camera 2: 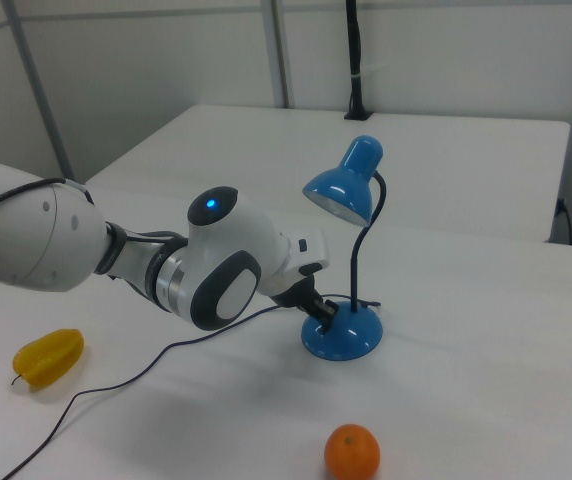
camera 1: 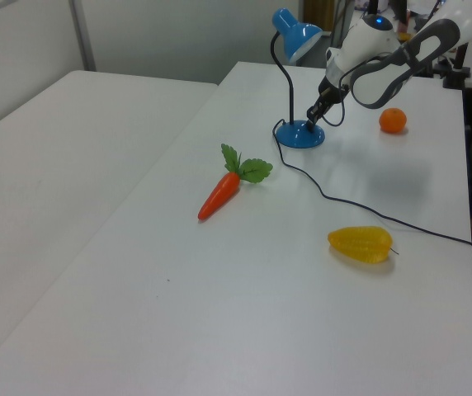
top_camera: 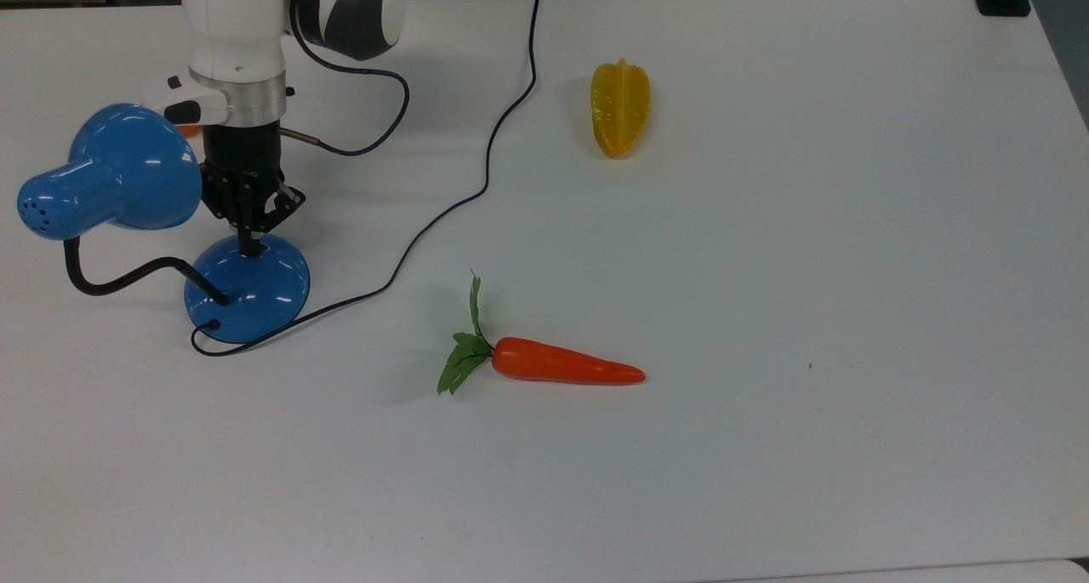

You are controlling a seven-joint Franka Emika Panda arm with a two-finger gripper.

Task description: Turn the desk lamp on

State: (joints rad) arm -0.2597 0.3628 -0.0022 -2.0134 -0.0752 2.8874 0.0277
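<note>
The white table [top_camera: 766,268] carries everything, and the lamp [top_camera: 247,289] serves as the landmark, standing near the top view's left edge of the table. The arm [top_camera: 234,38] reaches down beside the lamp's blue shade [top_camera: 128,170], which hangs on a bent black neck [top_camera: 119,281] above the round blue base. The gripper [top_camera: 248,244] is at the top of the base, its fingers drawn together to a narrow tip that touches the dome; nothing is grasped between them. A black cord [top_camera: 442,213] leaves the base and runs off toward the far table edge. To the top view's right of the lamp lies a carrot [top_camera: 561,366] with green leaves, and farther off a yellow starfruit [top_camera: 620,109]. In the left view an orange [camera 1: 393,120] sits beyond the lamp, near the arm. No containers stand on the table.
</note>
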